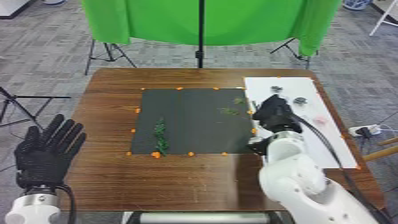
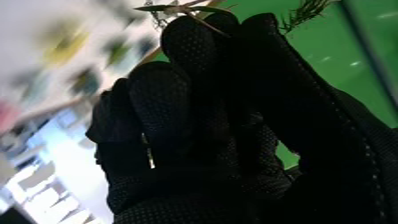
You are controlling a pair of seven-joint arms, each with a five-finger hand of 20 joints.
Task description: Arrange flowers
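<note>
In the head view my right hand (image 1: 274, 114) is over the seam between the black mat (image 1: 182, 112) and the white sheet (image 1: 333, 150). Beside its fingertips, at the mat's right, is a thin green sprig (image 1: 230, 111). The right wrist view has my right hand (image 2: 200, 115) with thumb and fingers pinched together at a stem with narrow leaves (image 2: 178, 8); needle-like greenery (image 2: 306, 12) pokes out past the thumb. A darker leafy branch (image 1: 160, 136) lies lengthwise on the mat's left part. My left hand (image 1: 44, 155) is held at the table's left edge, fingers straight and spread.
Small dark flower heads (image 1: 300, 100) and a pale pink flower (image 1: 321, 120) rest on the white sheet. Orange markers (image 1: 191, 154) line the mat's edges. A green cloth (image 1: 160, 22) on a stand hangs behind the table (image 1: 107, 180).
</note>
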